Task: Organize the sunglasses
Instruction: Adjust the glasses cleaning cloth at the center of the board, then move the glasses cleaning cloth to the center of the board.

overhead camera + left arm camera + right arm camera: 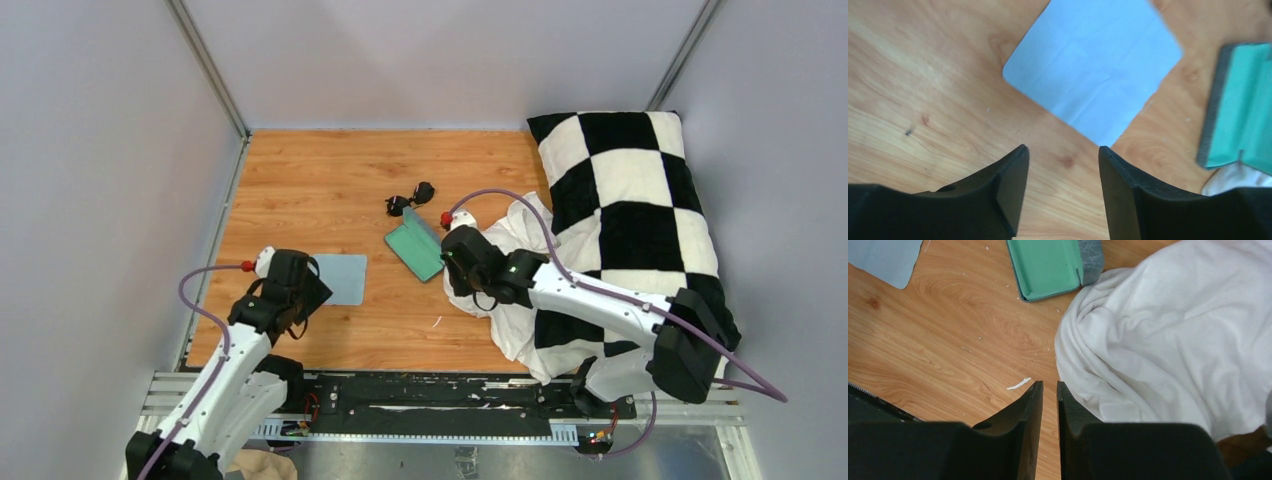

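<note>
Near the middle of the wooden tabletop (pixel 300 180), the small pair of black sunglasses with dark rounded lenses (pixel 410 200) is found lying flat, touched by the case's top corner. Just at its 6 o'clock, the grey-blue rectangular case with the teal-green inside (pixel 415 250) is laid open, its top corner right up against the sunglasses. A pale blue square of cloth (pixel 340 278) is spread flat at the case's 8 o'clock. The left gripper (pixel 1063 165) is held over bare wood just beside that cloth, jaws spread wide, nothing gripped. The right gripper (pixel 1049 390) is moving at roughly the case's 5 o'clock, right by the edge of a crumpled white sheet (pixel 1168 330), jaws pulled in to a thin slit with nothing caught between. A black-and-white checkered pillow (pixel 630 190) is set at the table's 3 o'clock.
</note>
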You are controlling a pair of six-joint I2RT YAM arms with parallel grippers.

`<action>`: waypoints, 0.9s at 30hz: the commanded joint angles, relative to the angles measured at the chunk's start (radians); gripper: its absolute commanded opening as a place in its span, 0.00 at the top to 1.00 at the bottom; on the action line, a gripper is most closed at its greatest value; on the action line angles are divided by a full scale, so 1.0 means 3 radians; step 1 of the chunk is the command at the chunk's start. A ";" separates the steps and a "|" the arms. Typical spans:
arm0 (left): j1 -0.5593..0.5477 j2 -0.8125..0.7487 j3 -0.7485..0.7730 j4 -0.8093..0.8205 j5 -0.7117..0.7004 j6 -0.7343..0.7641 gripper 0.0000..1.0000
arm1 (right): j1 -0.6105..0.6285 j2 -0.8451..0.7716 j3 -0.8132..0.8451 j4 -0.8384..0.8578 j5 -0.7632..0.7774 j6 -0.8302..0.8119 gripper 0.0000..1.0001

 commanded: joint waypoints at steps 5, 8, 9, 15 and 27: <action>-0.0019 0.0801 0.0865 0.0206 -0.0223 0.1086 0.48 | 0.0130 0.0480 0.0364 0.0126 -0.0206 0.0057 0.70; -0.0022 0.1315 0.1062 0.0278 0.0013 0.1319 0.49 | 0.0133 0.0483 0.0349 0.0115 -0.0145 0.0075 0.60; -0.0032 0.1414 0.1075 0.0321 0.0071 0.1364 0.48 | 0.0130 0.0469 0.0329 0.0105 -0.0128 0.0074 0.58; -0.0087 0.1781 0.0977 0.0649 0.0352 0.1526 0.47 | 0.0130 0.0379 0.0111 0.0078 -0.0100 0.0124 0.58; -0.0279 0.2610 0.0718 0.1478 0.0884 0.1169 0.50 | 0.0129 0.0192 -0.0073 0.0010 -0.0042 0.0187 0.60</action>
